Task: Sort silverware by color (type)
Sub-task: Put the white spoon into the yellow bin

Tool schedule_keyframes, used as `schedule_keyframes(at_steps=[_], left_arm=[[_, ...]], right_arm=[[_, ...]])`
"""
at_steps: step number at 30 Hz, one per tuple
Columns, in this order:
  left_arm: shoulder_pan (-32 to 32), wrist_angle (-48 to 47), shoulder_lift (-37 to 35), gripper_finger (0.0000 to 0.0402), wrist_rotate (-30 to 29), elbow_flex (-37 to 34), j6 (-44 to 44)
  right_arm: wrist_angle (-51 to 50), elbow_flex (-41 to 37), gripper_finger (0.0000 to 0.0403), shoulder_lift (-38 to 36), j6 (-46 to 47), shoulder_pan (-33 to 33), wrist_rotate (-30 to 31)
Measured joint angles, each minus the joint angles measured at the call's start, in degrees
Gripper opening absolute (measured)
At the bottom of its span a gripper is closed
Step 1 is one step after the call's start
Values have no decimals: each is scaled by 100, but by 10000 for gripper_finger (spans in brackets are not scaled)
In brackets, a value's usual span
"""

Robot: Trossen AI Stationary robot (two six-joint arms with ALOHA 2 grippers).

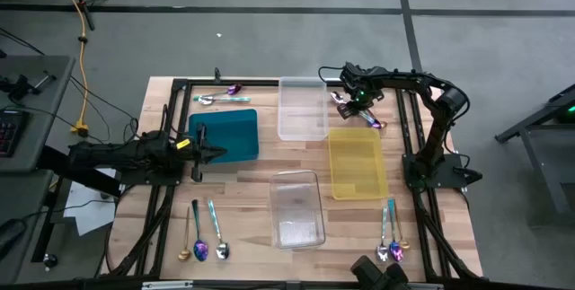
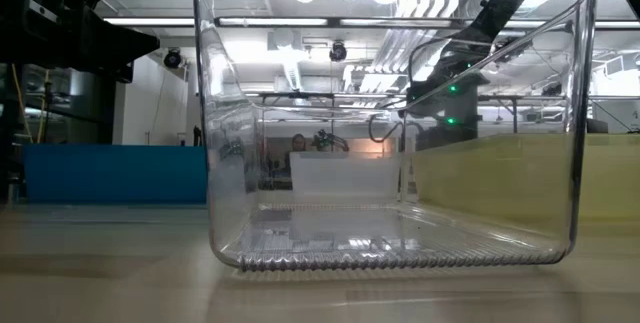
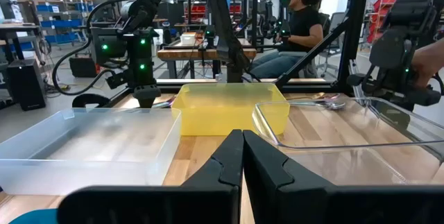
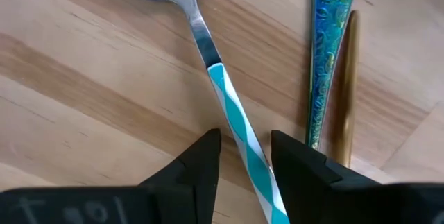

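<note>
My right gripper (image 1: 353, 101) hangs over the table's far side, pointing down at a spoon with a teal-and-white striped handle (image 4: 232, 106) that lies flat on the wood. It is open (image 4: 246, 158), and one finger stands on each side of the handle. An iridescent blue handle (image 4: 326, 50) and a gold handle (image 4: 347, 92) lie beside it. My left gripper (image 1: 199, 153) waits shut (image 3: 243, 158) and holds nothing, at the teal tray (image 1: 225, 135). More silverware lies far left (image 1: 216, 99), near left (image 1: 202, 236) and near right (image 1: 391, 236).
A frosted clear tray (image 1: 303, 109) sits left of my right gripper and a yellow tray (image 1: 358, 162) nearer than it. A clear tray (image 1: 298, 209) stands at the near middle and fills the low view (image 2: 390, 113). A seated person (image 3: 302, 16) is beyond the table.
</note>
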Motion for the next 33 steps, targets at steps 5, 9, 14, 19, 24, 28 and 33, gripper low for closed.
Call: schedule_keyframes(at_steps=[5, 9, 14, 19, 24, 28, 33], left_arm=[[2, 0, -2, 3, -2, 0, 0], [0, 0, -1, 3, -2, 0, 0], [0, 0, 0, 3, -1, 0, 0], [0, 0, 0, 3, -2, 0, 0], [0, 0, -2, 3, -2, 0, 0], [2, 0, -2, 3, 0, 0, 0], [0, 0, 0, 3, 0, 0, 0]], right_arm=[[-18, -2, 125, 60, -36, 2, -10], [-78, -8, 105, 13, -97, -1, -12], [-176, -35, 27, -146, -352, 4, 12], [-458, -27, 34, -516, -456, -4, 267], [-665, -28, 27, -1058, -590, -14, 320], [-677, -26, 27, -1674, -590, 37, 203], [-689, -108, 27, -2729, -65, 319, -141]])
